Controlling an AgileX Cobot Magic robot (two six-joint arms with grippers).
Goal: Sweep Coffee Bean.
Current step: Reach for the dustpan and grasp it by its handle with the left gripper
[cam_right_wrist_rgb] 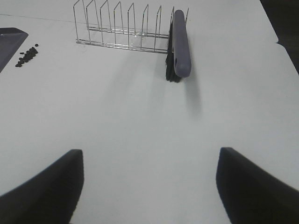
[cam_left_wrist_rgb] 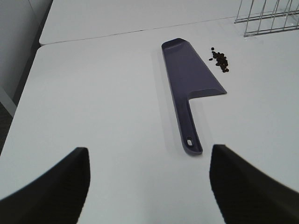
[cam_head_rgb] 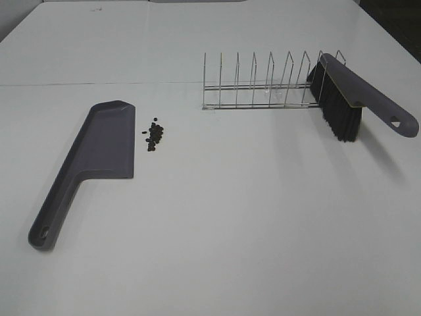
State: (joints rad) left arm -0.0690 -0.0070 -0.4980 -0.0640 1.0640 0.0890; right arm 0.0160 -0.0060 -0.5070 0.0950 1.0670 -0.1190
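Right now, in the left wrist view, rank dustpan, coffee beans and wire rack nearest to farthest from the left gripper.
1. dustpan, handle toward the fingers.
2. coffee beans, beside the dustpan's blade.
3. wire rack, beyond the beans.

Left pincer [cam_left_wrist_rgb: 148,156] jaws wide apart, right pincer [cam_right_wrist_rgb: 150,154] likewise spread, both apparently empty

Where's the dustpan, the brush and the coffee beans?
dustpan [cam_head_rgb: 108,141], high camera view, on its flat blade.
brush [cam_head_rgb: 342,115], high camera view, on its black bristles.
coffee beans [cam_head_rgb: 156,135], high camera view, middle of the pile.
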